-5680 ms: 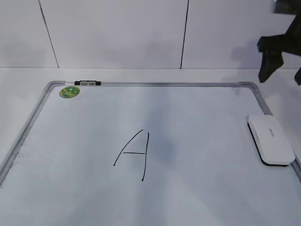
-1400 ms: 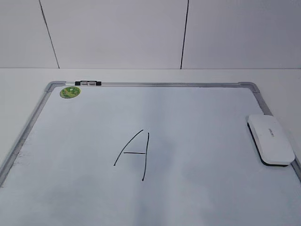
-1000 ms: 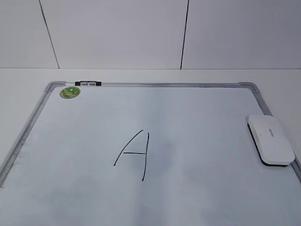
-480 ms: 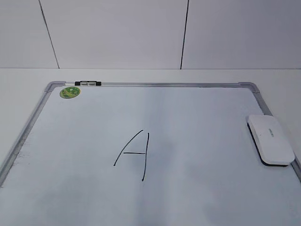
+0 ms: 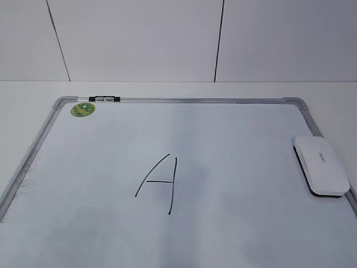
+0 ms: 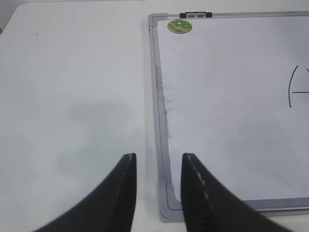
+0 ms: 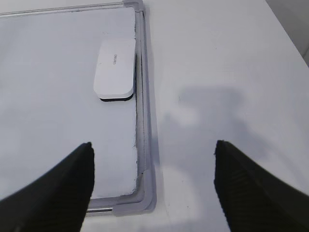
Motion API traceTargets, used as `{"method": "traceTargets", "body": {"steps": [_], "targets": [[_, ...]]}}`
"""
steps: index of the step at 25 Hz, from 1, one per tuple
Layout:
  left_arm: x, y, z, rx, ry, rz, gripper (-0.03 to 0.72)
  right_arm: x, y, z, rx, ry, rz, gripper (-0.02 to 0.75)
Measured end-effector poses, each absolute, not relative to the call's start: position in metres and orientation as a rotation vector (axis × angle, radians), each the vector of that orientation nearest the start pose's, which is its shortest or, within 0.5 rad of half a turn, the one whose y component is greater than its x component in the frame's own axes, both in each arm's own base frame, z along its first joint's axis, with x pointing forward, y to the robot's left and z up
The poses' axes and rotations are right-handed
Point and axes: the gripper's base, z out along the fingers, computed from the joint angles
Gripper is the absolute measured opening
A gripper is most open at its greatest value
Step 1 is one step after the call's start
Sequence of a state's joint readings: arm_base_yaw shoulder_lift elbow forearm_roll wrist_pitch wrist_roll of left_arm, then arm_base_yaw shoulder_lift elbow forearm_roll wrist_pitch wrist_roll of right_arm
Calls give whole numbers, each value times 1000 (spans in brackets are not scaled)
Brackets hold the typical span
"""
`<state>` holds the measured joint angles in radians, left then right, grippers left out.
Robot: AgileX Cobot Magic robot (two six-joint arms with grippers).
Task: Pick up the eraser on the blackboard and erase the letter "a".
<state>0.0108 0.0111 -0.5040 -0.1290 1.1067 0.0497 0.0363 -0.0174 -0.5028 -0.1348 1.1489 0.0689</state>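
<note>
The blackboard (image 5: 184,100) lies flat on the table, a white board in a grey frame. The eraser (image 5: 321,166), a white block with a black underside, rests on its right edge; it also shows in the right wrist view (image 7: 115,67). Only a large capital "A" (image 5: 159,181) is written mid-board; no small letter "a" shows. My right gripper (image 7: 153,144) is open and empty above the board's near right corner (image 7: 143,193), short of the eraser. My left gripper (image 6: 158,155) is open a little and empty over the near left corner (image 6: 166,212). Neither gripper shows in the exterior view.
A round green sticker (image 5: 82,109) sits in the far left corner of the board. A small black-and-white marker (image 5: 104,99) lies on the top frame beside it. White table surface (image 7: 217,72) surrounds the board, and a white panelled wall stands behind.
The right gripper, seen at the upper right of the exterior view 5.7 s ago, has left that view. Over the last second nothing has moved.
</note>
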Motion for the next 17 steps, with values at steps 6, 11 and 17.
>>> {"method": "traceTargets", "body": {"steps": [6, 11, 17], "targets": [[-6, -11, 275, 50, 2092, -119, 235, -12, -12, 271, 49, 2105, -100, 592], [-6, -11, 275, 50, 2092, -119, 235, -12, -12, 271, 49, 2105, -100, 592], [-6, -11, 275, 50, 2092, -119, 235, -12, -12, 271, 49, 2105, -100, 592]]}}
